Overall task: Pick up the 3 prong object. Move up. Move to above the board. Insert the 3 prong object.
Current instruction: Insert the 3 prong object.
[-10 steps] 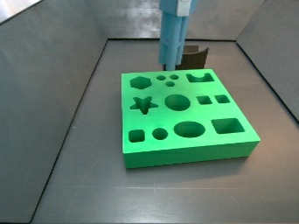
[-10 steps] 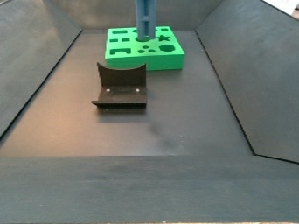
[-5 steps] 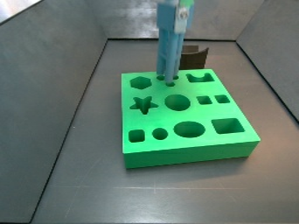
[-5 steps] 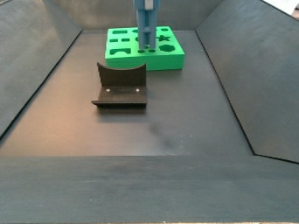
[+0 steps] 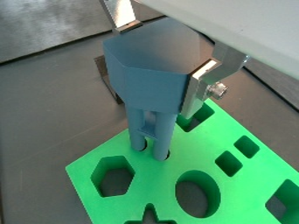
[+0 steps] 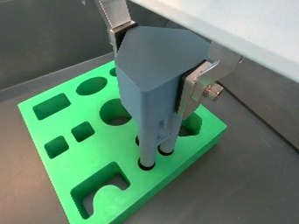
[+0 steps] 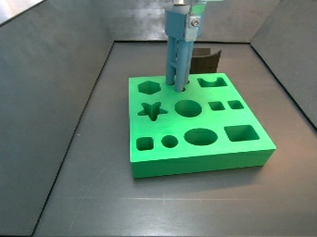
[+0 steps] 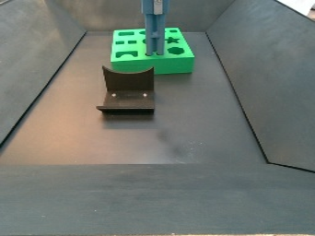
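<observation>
3 prong object clamped upright between gripper fingers, lower than half a second ago, prongs now reaching into small round holes of the board near its hexagon hole.

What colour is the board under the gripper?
Bright green board, clearest in a side view, below the gripper.

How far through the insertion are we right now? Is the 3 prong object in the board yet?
Done: the 3 prong object is picked up, gripped at its head by the gripper, and stands over the board. In hand: in both wrist views its prong tips sit at the small round holes on the board's top, apparently just entering. Left: pushing it down fully and releasing; most of the prongs' length is above the board.
</observation>
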{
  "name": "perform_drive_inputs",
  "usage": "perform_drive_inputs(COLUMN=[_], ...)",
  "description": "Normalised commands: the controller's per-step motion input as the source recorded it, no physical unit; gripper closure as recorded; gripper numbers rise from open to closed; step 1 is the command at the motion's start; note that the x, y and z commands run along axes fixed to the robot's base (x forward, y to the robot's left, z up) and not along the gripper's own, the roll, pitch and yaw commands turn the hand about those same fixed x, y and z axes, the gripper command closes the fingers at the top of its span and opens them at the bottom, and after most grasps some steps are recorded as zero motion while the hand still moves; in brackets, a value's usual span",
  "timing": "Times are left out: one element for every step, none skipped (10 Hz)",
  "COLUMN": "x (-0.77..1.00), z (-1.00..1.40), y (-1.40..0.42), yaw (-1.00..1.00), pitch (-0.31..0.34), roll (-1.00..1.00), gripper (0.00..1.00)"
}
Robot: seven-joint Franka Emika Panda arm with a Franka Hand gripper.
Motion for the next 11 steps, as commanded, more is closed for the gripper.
perform_drive_inputs(x=[0.00, 0.00, 0.00, 0.00, 0.01, 0.00, 0.00, 0.00, 0.00, 0.00, 0.00], z=[-0.10, -0.20, -0.19, -0.14, -0.11, -0.15, -0.26, -0.29, -0.29, -0.34, -0.45], y=[0.00, 0.02, 0.00, 0.00, 0.00, 0.00, -0.03, -0.09, -0.10, -0.07, -0.03], yaw=[0.14, 0.17, 0.17, 0.13, 0.12, 0.09, 0.10, 0.10, 0.10, 0.09, 0.12], pitch=[-0.011, -0.009, -0.019, -0.057, -0.064, -0.040, -0.023, 0.000, 0.000, 0.000, 0.010], roll=[0.00, 0.01, 0.00, 0.00, 0.00, 0.00, 0.06, 0.14, 0.18, 0.21, 0.23], gripper=[1.00, 1.00, 1.00, 1.00, 1.00, 1.00, 1.00, 1.00, 1.00, 1.00, 1.00])
